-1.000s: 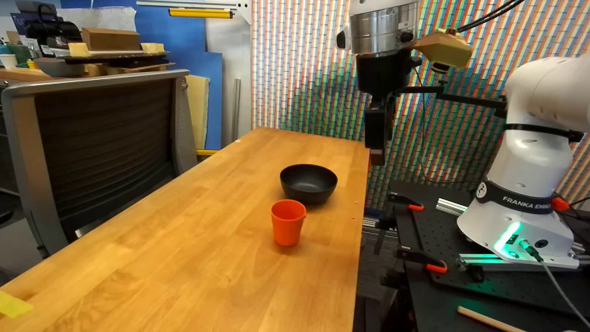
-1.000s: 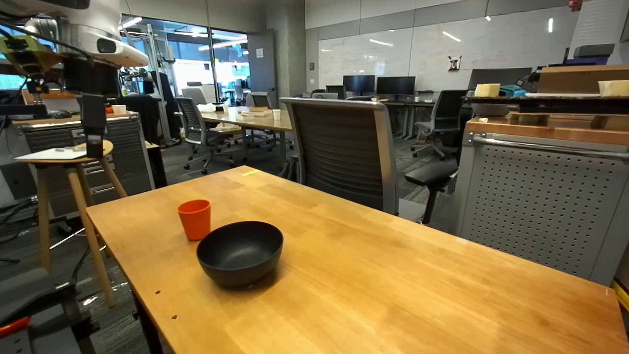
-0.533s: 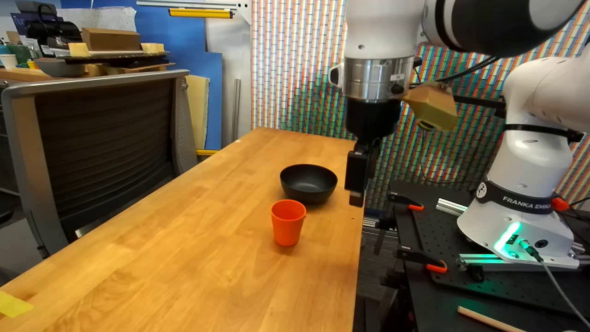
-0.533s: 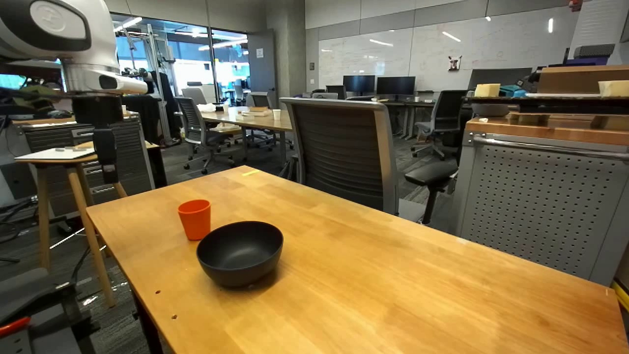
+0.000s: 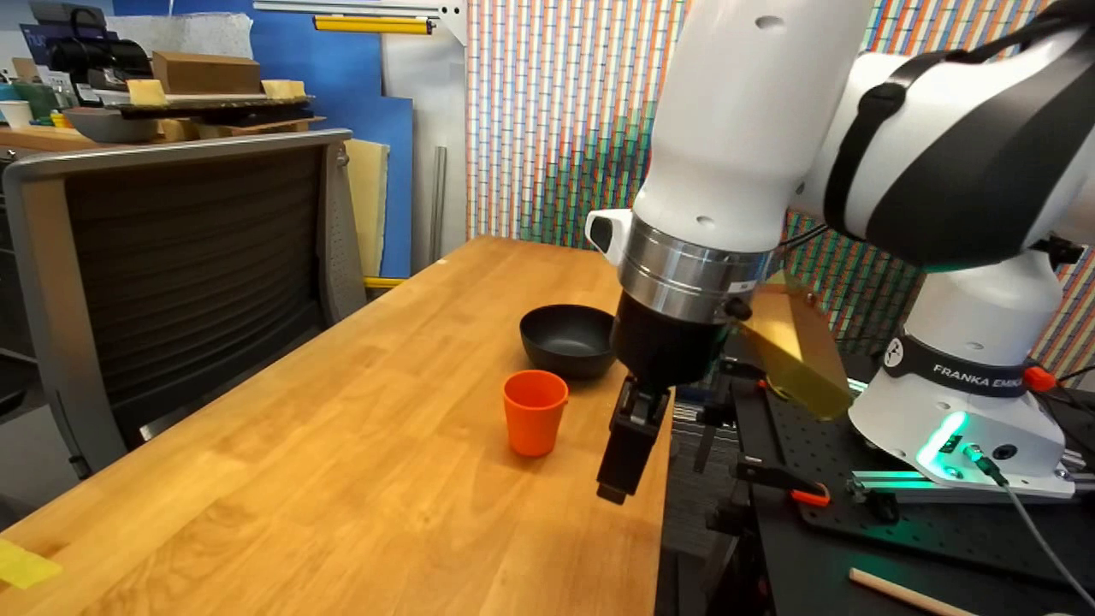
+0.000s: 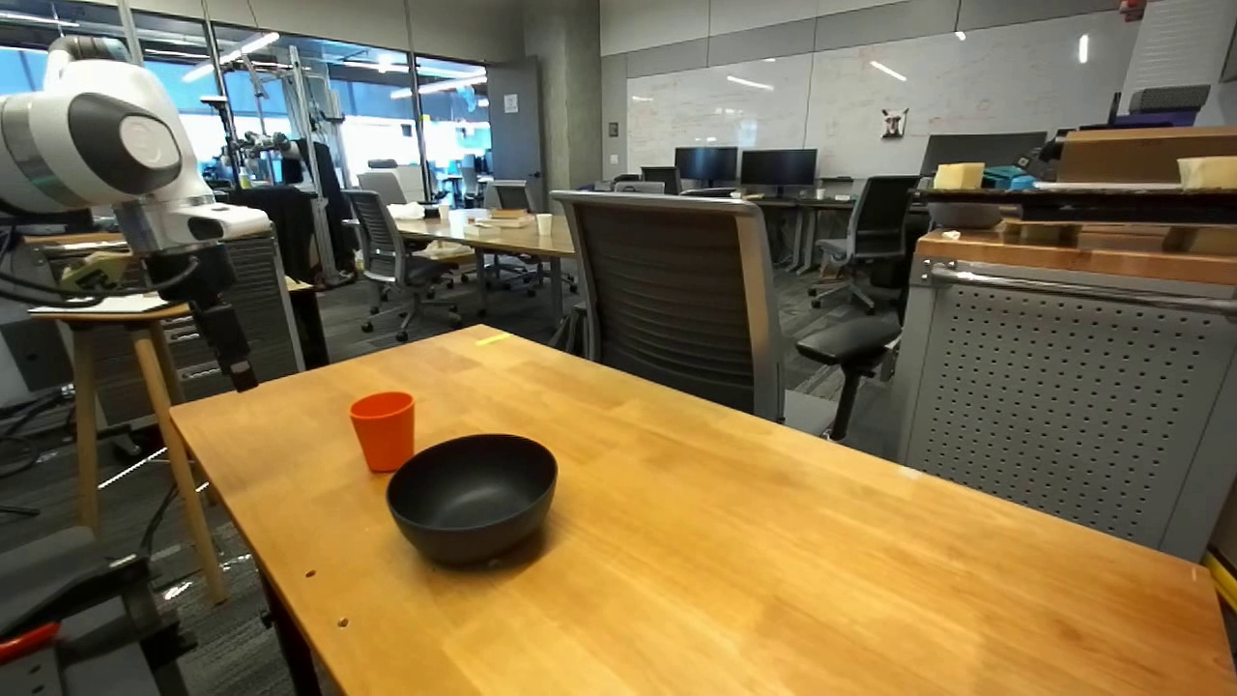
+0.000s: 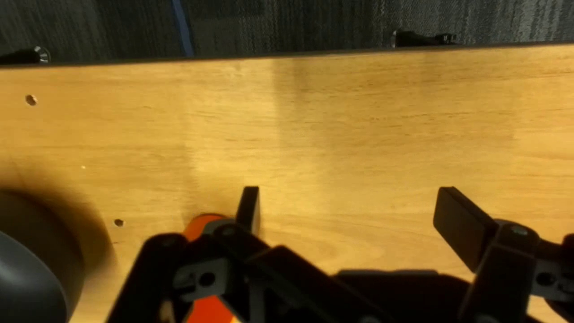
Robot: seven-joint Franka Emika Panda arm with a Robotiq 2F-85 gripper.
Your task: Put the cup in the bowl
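cup (image 5: 533, 419) stands beside bowl (image 5: 565, 345) on the table (image 5: 342, 462).

I have the arm (image 5: 736, 103) extended from its base (image 5: 971, 329) across the counter's (image 5: 359, 445) long edge on the base's side, the gripper (image 7: 350, 211) tilted above the wood near that edge, tips slanting down and away from the base. The wrist view shows me its two fingers (image 7: 464, 229) wide apart; in an exterior view the fingertips (image 6: 242, 375) appear by a corner

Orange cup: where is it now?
In an exterior view, the orange cup stands upright on the table, left of picture centre, just behind the black bowl.
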